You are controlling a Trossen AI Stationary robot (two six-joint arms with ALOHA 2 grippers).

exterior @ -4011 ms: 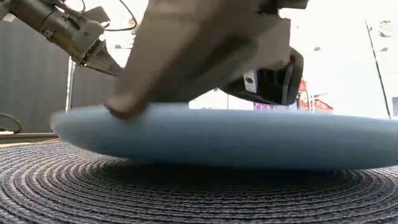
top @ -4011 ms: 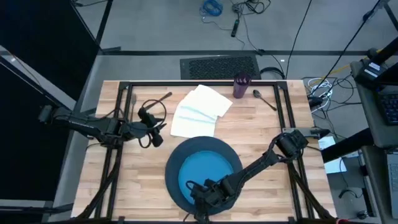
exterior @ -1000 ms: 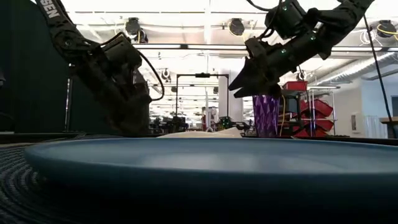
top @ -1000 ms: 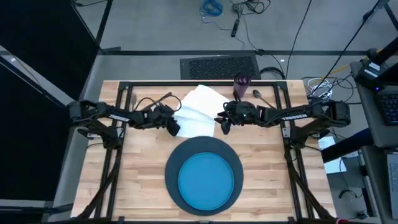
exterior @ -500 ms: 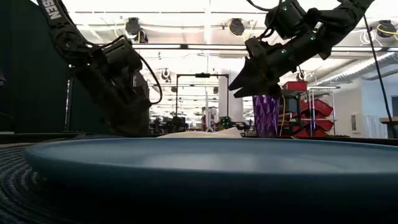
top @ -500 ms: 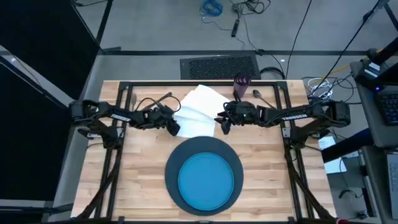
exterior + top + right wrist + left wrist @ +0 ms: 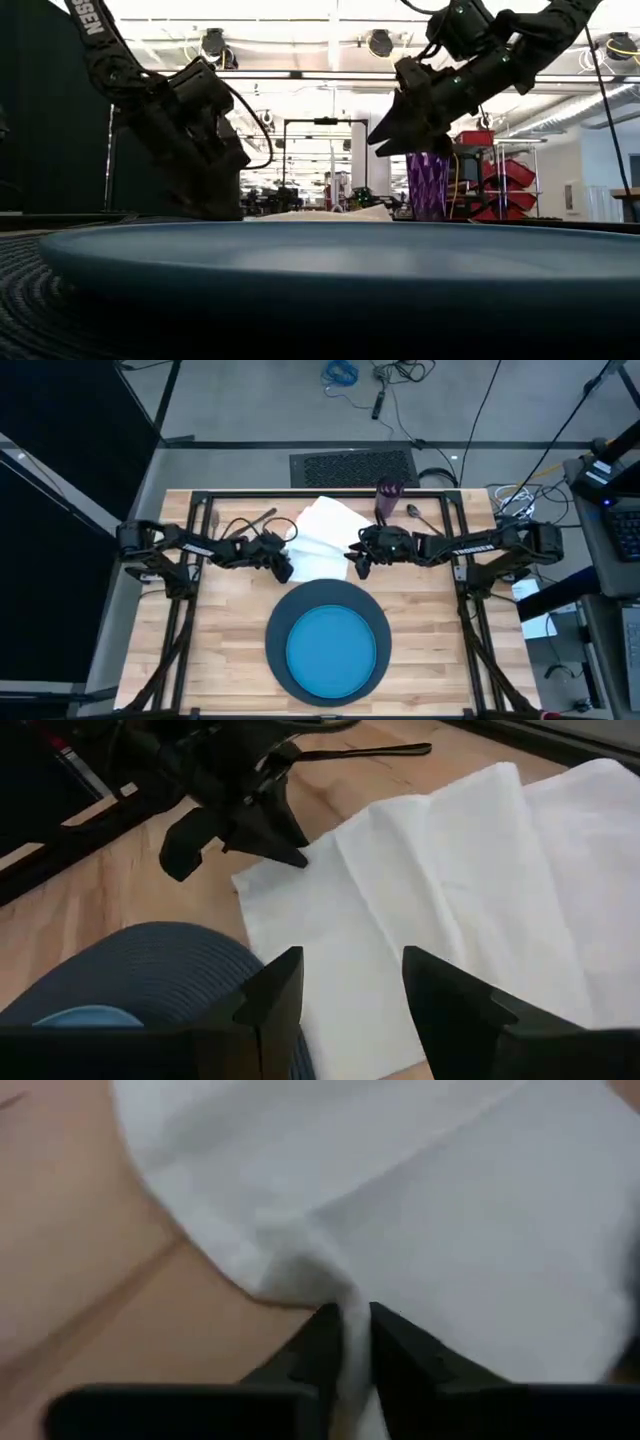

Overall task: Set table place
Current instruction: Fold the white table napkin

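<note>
A white napkin [image 7: 322,532] lies spread on the table [image 7: 430,610], far of the dark navy disc [image 7: 276,622] that carries the bright blue plate [image 7: 330,648]. My left gripper [image 7: 285,568] is shut on the napkin's near left corner. Over the napkin's right edge my right gripper [image 7: 354,562] hangs open, clear of the cloth, its fingers [image 7: 280,995] spread above it. Behind the napkin stands the purple cup [image 7: 388,498], with a spoon [image 7: 426,520] to its right. A dark utensil [image 7: 255,520] lies at the far left. My left gripper pinches a raised ridge of the napkin [image 7: 345,1312] between its two fingers [image 7: 318,1348], close to the cloth's near left corner [image 7: 300,860]. The fingers slant down from the table's left. The rest of the napkin lies flat on the table; how many layers are held does not show.
Black frame bars [image 7: 200,550] cross the table on both sides, and a coiled cable [image 7: 240,532] hangs by the left arm. Bare planks [image 7: 230,630] show left and right of the disc. A mat [image 7: 352,466] lies beyond the far edge.
My left gripper has edged a little toward the table's right, staying low at the napkin's near left corner.
</note>
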